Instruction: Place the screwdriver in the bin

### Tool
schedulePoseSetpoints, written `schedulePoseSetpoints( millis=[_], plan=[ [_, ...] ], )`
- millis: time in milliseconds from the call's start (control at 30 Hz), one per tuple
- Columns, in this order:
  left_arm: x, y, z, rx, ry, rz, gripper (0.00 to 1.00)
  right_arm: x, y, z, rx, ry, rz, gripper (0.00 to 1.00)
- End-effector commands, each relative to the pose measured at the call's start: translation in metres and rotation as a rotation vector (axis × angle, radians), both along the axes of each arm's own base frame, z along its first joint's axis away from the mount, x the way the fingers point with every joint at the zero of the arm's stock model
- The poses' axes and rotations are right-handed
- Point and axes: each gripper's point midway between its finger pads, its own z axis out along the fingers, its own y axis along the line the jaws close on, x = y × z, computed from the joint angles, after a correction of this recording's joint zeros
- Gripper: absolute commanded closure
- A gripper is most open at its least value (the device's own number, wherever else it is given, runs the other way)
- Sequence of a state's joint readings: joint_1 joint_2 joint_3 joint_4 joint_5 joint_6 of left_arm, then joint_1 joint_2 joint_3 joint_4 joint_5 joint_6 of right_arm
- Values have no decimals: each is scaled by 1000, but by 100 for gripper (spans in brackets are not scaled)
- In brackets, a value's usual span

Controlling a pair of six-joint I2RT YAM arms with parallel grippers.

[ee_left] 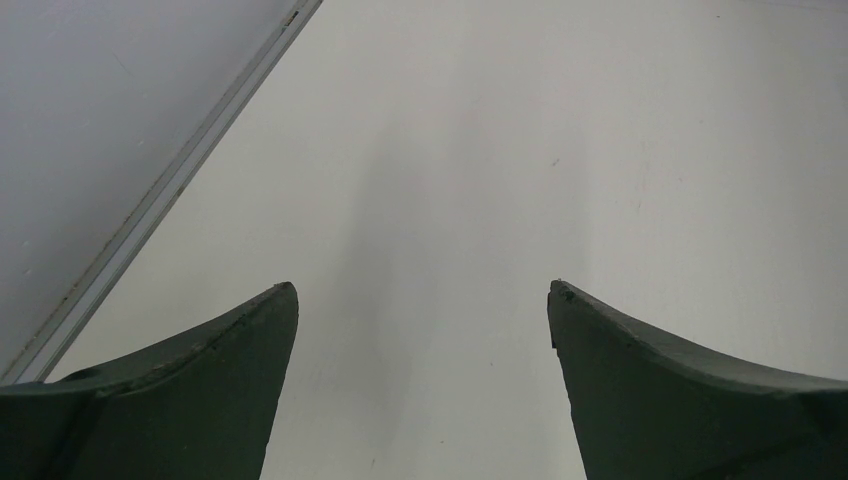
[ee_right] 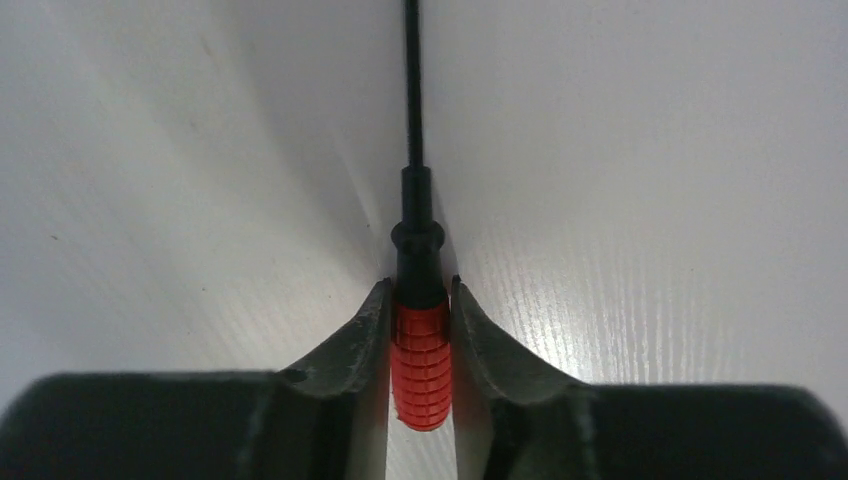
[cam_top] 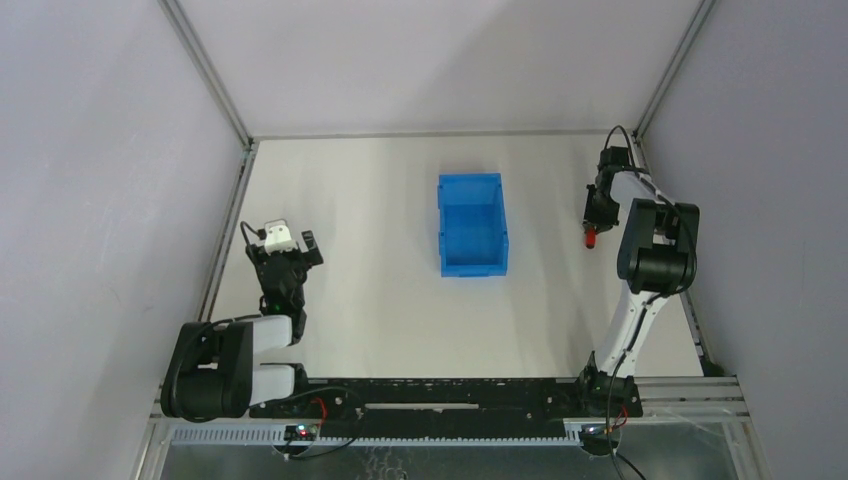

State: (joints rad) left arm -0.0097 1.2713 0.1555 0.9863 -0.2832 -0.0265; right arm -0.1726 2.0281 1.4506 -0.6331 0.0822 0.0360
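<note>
The screwdriver [ee_right: 420,350] has a red ribbed handle and a thin black shaft that runs up the right wrist view. My right gripper [ee_right: 420,290] is shut on the handle, a finger pressed on each side. From above, the right gripper [cam_top: 596,222] is at the far right of the table, with the red handle end [cam_top: 591,239] showing below it. The blue bin [cam_top: 472,224] stands open-topped at the table's middle, well left of that gripper, with nothing seen inside. My left gripper [cam_top: 285,262] is open over bare table at the left; it also shows in the left wrist view [ee_left: 423,290].
A metal frame rail [ee_left: 170,185] runs along the table's left edge near the left gripper. Grey walls close in the left, right and back sides. The right arm's elbow [cam_top: 657,250] stands close to the right rail.
</note>
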Motion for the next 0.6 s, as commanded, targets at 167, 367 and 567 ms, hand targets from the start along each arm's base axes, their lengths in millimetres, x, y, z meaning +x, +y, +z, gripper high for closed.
schedulePoseSetpoints(
  millis=[167,367,567],
  plan=[
    [13,2,36,7,-116,0,0,4,-4,36,-11,-50,16,97],
    [14,1,36,8,-116,-1,0,-5,5,99,3,-128,8,100],
    [13,2,36,8,-116,0,0,-17,33,158,2,-215,35,99]
  ],
)
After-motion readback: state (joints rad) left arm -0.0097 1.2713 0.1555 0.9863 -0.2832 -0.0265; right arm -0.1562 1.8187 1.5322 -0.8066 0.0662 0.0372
